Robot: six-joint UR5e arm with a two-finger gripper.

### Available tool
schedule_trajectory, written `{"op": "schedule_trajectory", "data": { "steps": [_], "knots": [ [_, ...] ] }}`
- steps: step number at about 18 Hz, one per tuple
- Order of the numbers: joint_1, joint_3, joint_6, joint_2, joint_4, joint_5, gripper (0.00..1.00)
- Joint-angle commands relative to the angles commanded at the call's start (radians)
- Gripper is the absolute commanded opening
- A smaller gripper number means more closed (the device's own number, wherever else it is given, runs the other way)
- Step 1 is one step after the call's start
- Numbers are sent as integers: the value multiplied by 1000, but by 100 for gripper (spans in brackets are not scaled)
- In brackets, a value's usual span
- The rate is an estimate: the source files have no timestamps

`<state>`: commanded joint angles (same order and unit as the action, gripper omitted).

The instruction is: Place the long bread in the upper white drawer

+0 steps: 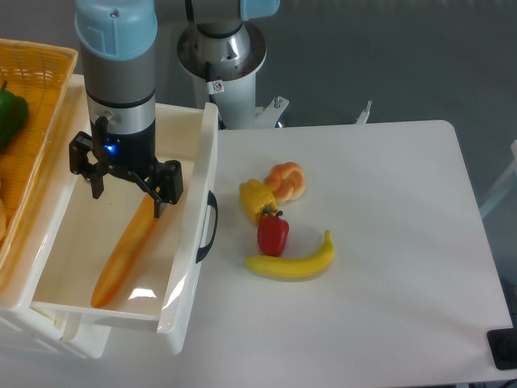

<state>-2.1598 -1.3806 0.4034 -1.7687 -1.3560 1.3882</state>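
The long bread (125, 252) lies slantwise on the floor of the upper white drawer (190, 267), its upper end beneath the gripper (128, 192), whose jaws stand spread wide with the loaf's tip behind the right one; whether they touch it cannot be told. To the right of the drawer's black handle (210, 226), a braided bun (287, 179), a yellow pepper (256, 199), a red pepper (273, 233) and a banana (292, 262) sit clustered on the white desk (388, 242). Left of the drawer, a green pepper (10, 115) rests in a woven basket (40, 73).

Long bread (127, 249) inside upper white drawer (187, 267)
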Motion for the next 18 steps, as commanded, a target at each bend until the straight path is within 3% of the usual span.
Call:
{"op": "schedule_trajectory", "data": {
  "steps": [3,13,18],
  "knots": [
    [-29,2,20,0,-12,8,100],
    [-385,-26,375,-5,12,17,100],
    [-483,-57,588,-66,18,92,100]
  ]
}}
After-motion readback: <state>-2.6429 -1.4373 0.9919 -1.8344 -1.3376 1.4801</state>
